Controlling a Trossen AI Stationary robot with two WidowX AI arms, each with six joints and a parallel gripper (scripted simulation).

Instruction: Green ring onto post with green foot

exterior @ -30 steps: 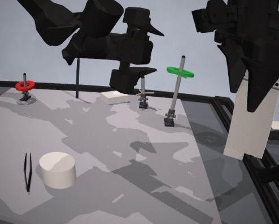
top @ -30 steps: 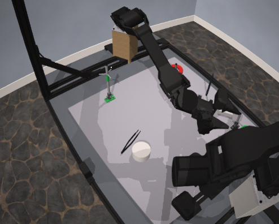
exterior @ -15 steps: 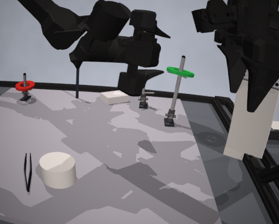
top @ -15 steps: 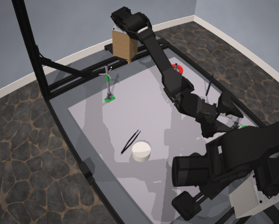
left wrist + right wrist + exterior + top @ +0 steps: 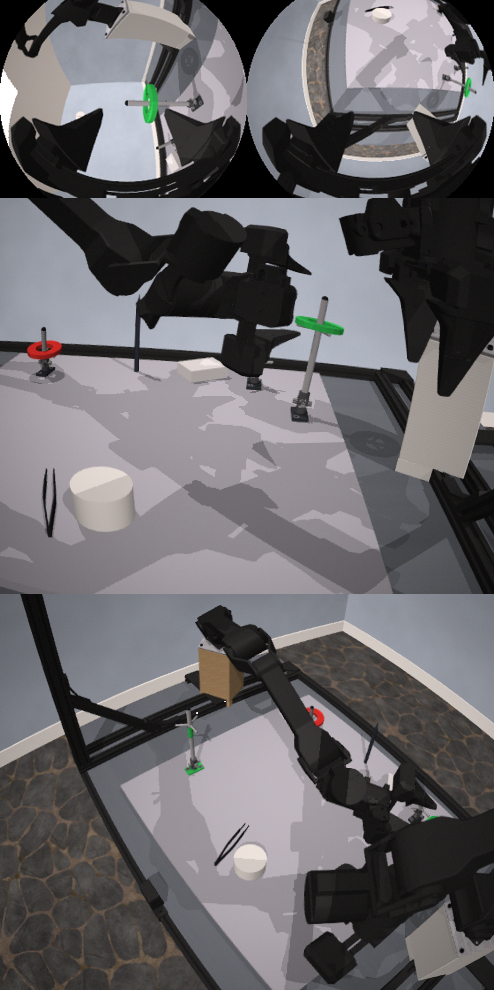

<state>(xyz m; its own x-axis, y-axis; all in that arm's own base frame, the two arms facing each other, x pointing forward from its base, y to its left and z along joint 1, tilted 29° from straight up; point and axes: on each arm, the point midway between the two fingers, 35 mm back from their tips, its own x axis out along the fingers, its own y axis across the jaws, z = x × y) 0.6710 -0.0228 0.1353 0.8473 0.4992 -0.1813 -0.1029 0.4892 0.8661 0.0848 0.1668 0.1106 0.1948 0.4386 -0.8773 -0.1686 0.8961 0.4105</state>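
The green ring [image 5: 333, 329] [image 5: 151, 117] [image 5: 467, 87] sits high on a tall grey post [image 5: 311, 365] [image 5: 176, 103] with a dark foot; the top view shows only a sliver of the ring. The green-foot post [image 5: 192, 749] stands upright and bare at the far left in the top view, its pins near the top above a green band. My left gripper [image 5: 305, 303] [image 5: 135, 112] is open and empty, roughly level, with its fingers pointing toward the ring; the ring is ahead of the fingertips, not between them. My right gripper [image 5: 428, 378] [image 5: 385, 115] is open and empty, above the table's side.
A red ring [image 5: 320, 717] [image 5: 34, 350] sits on another post. A dark upright rod [image 5: 371, 744] [image 5: 137, 338], a white block [image 5: 202, 372] and a short post [image 5: 254, 384] stand near the left gripper. A white cylinder [image 5: 250, 864] [image 5: 103, 503] stands beside black tweezers [image 5: 230, 846].
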